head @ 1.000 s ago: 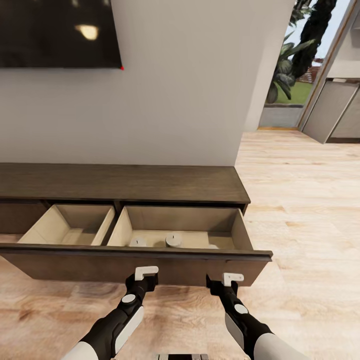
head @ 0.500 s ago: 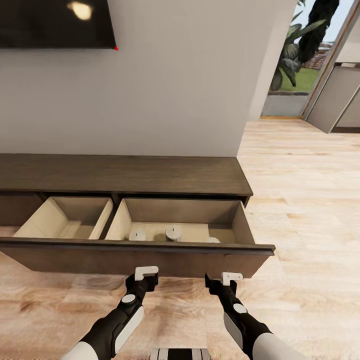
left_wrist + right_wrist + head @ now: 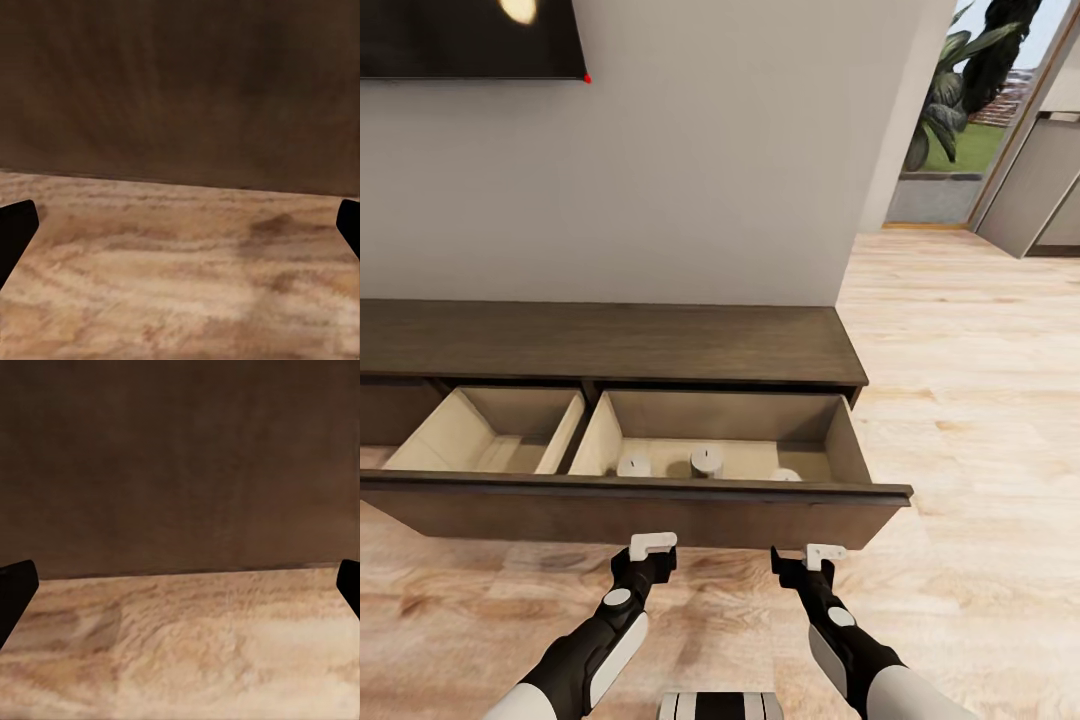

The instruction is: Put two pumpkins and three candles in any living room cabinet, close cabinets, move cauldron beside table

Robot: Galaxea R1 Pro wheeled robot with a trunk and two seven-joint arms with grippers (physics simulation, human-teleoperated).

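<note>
1. Cabinet point(image 3: 610, 345) runs across mid-frame in the head view, its wide drawer front point(image 3: 630, 510) pulled out over the wood floor point(image 3: 960, 380).
2. Candles: three in the right drawer compartment, one left of centre point(image 3: 634, 466), one at centre point(image 3: 706, 461), one lower right, mostly hidden by the front point(image 3: 785, 475). The left compartment point(image 3: 485, 430) shows only its pale lining.
3. Left end effector point(image 3: 652, 546) and right end effector point(image 3: 825, 552) sit low centre, just short of the drawer front, apart from it. Both hold nothing; wrist views show dark fingertips point(image 3: 13, 236) point(image 3: 15, 592) at opposite frame edges, so jaws spread wide.
4. Versus 1.0 s ago: the whole view has shifted, so the camera moved. TV point(image 3: 470, 38) sits higher in the upper left; the cabinet top shows at a higher spot. Both effectors keep the same frame position.
</note>
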